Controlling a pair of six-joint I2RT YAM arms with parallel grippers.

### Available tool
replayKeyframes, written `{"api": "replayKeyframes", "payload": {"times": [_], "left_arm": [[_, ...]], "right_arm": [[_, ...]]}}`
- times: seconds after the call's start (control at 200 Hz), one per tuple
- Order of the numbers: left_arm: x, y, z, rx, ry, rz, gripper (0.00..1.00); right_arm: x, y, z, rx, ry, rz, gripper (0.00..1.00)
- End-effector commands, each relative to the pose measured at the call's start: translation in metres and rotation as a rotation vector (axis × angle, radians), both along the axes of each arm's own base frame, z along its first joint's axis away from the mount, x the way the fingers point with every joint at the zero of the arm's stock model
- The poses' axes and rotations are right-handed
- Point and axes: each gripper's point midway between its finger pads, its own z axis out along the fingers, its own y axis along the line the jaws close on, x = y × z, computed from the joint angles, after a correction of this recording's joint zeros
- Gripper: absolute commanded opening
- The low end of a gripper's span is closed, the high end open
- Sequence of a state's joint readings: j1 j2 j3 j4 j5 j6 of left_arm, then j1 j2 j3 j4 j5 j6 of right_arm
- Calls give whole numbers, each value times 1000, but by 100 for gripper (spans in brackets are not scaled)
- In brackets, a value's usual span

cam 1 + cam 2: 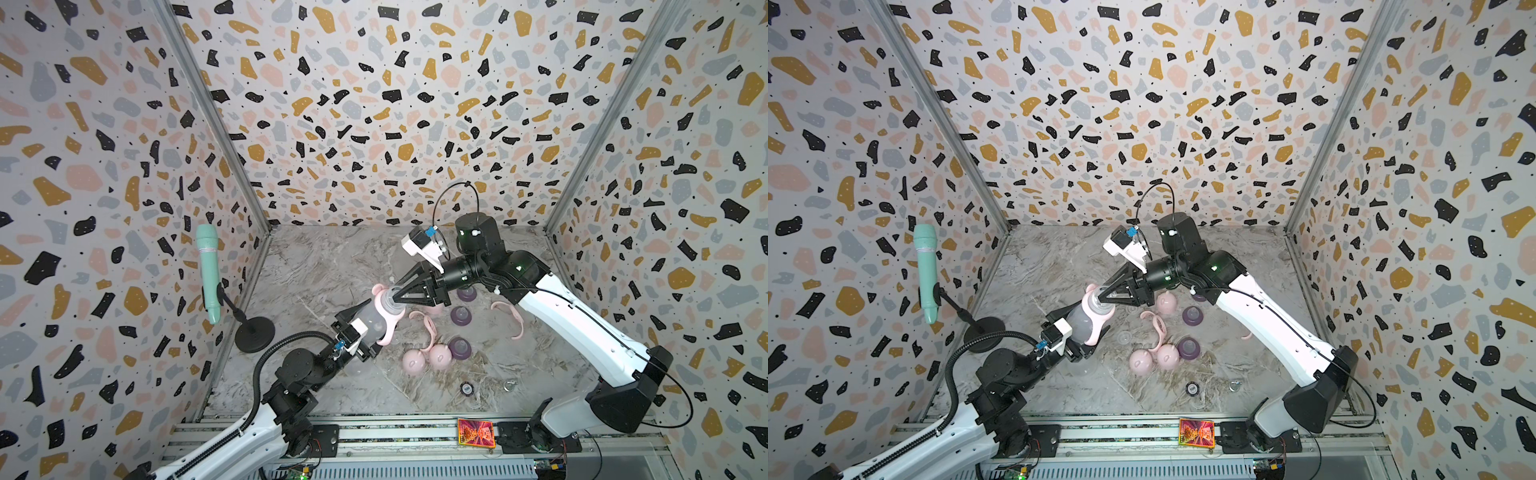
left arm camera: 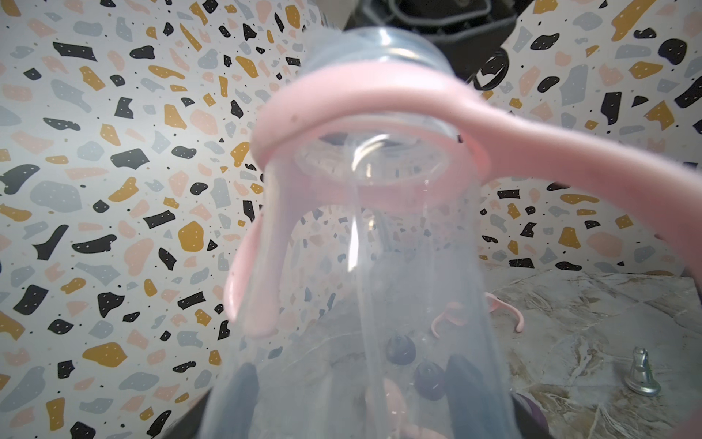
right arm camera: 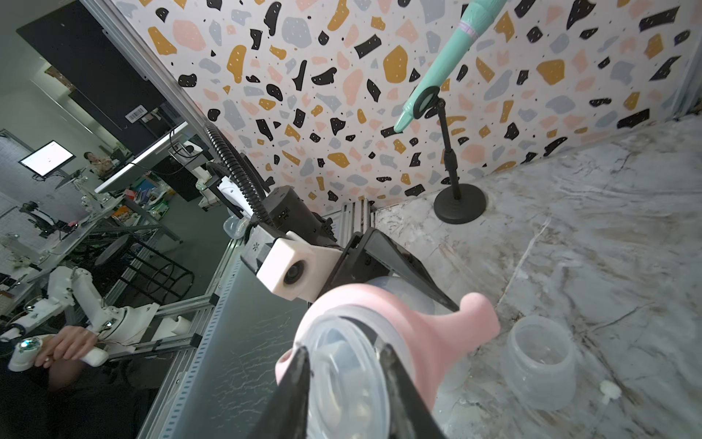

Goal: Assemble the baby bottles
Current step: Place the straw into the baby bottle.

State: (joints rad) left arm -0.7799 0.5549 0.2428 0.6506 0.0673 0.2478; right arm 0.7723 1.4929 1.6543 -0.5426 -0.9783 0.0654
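One of the baby bottles (image 1: 376, 318), clear and tilted above the table, has my left gripper (image 1: 365, 328) shut on its body. Through the plastic, the left wrist view shows that gripper (image 2: 357, 399) with dark fingers (image 2: 247, 399) against both sides of the bottle (image 2: 380, 266). A pink two-handled ring (image 1: 390, 330) sits round the neck. My right gripper (image 1: 395, 297) is at the bottle's open mouth (image 3: 342, 372). Its jaws stand apart on either side of the rim, just above the pink ring (image 3: 437, 323). A second clear bottle (image 3: 539, 365) stands on the table below.
Loose parts lie on the marble table right of the bottle: three pink dome caps (image 1: 413, 361), purple teat collars (image 1: 460, 347), two pink handle rings (image 1: 428, 328). A mint-green microphone (image 1: 208, 270) on a black stand (image 1: 254, 334) is at the left wall. A small black disc (image 1: 467, 388) lies near the front.
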Motion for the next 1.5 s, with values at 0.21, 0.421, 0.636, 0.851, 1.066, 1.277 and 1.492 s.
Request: {"api": "replayKeyframes", "payload": {"times": [0.21,0.421,0.636,0.851,1.066,1.277,1.492], "left_arm": [[-13,5,26,-71,-105,-22,15],[-12,5,23,-66,-101,-20,15],[-12,6,21,-65,-99,-13,15],[-10,6,18,-54,-88,-3,15],[-7,5,17,-27,-90,9,14],[-6,4,16,-7,-83,13,14],[-6,3,15,1,-80,9,14]], "right_arm": [[17,-6,10,-43,-77,-127,52],[22,-7,16,-26,-80,-148,60],[28,-17,29,5,-97,-191,61],[32,-42,28,-33,-130,-268,61],[24,-48,2,-102,-84,-258,54],[17,-47,-20,-149,-48,-248,54],[18,-46,-32,-171,-31,-250,53]]}}
